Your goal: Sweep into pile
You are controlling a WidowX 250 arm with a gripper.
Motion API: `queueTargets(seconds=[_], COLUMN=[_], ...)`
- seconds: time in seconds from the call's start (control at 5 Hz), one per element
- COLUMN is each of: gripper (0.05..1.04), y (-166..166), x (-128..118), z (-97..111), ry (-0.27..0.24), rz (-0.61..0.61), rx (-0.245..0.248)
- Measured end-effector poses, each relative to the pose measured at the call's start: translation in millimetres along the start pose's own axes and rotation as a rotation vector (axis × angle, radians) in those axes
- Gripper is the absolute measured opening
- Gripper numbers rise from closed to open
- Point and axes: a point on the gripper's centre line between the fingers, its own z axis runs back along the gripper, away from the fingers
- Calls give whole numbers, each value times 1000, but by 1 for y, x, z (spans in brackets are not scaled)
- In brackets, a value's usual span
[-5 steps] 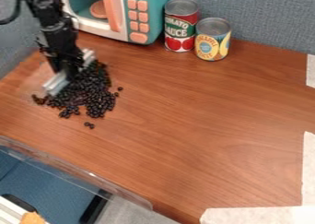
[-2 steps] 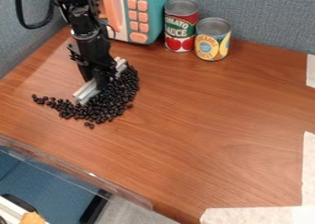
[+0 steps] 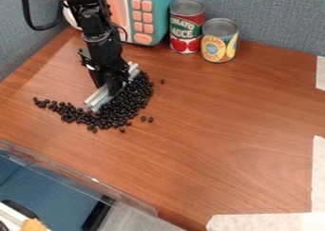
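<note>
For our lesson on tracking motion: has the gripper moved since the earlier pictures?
Yes: the gripper has moved toward the picture's right, closer to the unmoved tall can.

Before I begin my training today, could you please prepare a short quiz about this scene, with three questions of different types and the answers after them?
1. Multiple choice: What stands between the toy microwave and the yellow-labelled can?
a) a bowl
b) a red-labelled can
c) a sponge

2. True or false: Every one of the black beans lies in the main heap, with no stray ones.

3. Short answer: What pale thing at the gripper touches the heap?

Key: 1 b; 2 false; 3 a bar.
</note>
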Motion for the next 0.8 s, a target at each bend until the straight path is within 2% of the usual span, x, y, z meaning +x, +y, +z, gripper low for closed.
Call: queueTargets(seconds=[0.2,0.4,0.6,0.8], gripper=[361,361,361,361], y=[7,38,91,133], x=[9,3,-17,-44], z=[25,45,62,49], ry=[-44,-86,-119,-80], rz=[5,67,190,292], rx=[3,12,50,77])
